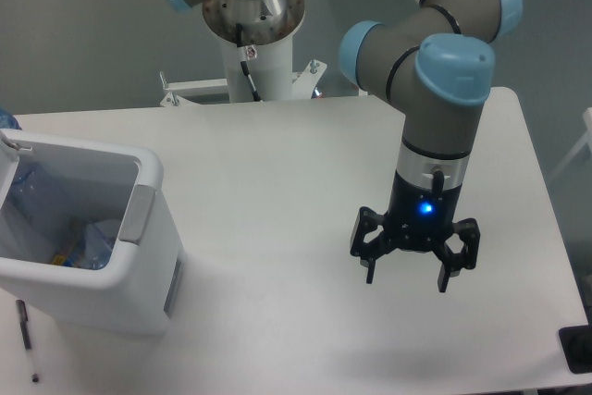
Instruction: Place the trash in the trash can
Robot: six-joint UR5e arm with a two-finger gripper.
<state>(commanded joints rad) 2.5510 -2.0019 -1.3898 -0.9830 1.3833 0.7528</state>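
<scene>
Worktop (277, 164) carries the bin (139, 168) at the left edge, trash (88, 242) lying inside on its floor. End effector (404, 275) hangs spread and empty, well apart from the bin. Pen (26, 335) isn't trash. Drop looks done; next, just clear away.

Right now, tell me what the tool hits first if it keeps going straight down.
Most likely the bare table. The open tool points down and nothing shows beneath its fingers, though its height above the surface is unclear.
</scene>
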